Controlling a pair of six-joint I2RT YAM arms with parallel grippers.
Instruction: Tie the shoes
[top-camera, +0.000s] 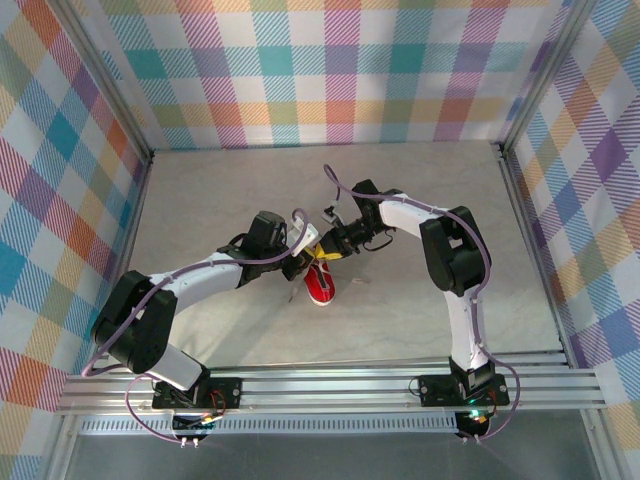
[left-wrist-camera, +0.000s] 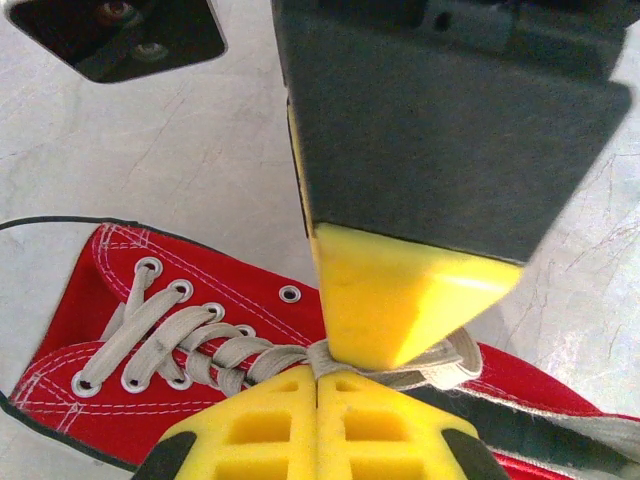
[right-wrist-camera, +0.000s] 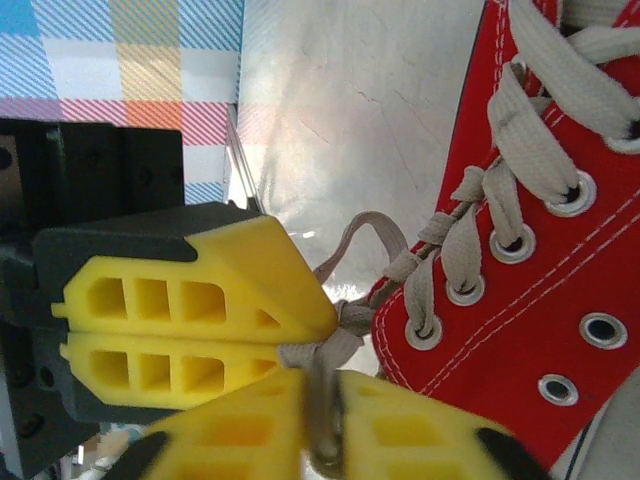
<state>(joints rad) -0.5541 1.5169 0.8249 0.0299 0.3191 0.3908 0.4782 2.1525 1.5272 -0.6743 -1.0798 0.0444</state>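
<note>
A small red canvas shoe lies on the table between the two arms, its whitish-grey laces threaded through the eyelets. My left gripper is shut, pinching a lace where the strands bunch at the top of the lacing. My right gripper meets it tip to tip, shut on a lace strand that runs down between its yellow fingers. In the right wrist view the left gripper comes in from the left and the shoe fills the right side. A small lace loop stands above the meeting point.
The grey table is enclosed by plaid walls at the back and both sides. Both arms bend inward over the middle. A metal rail runs along the near edge.
</note>
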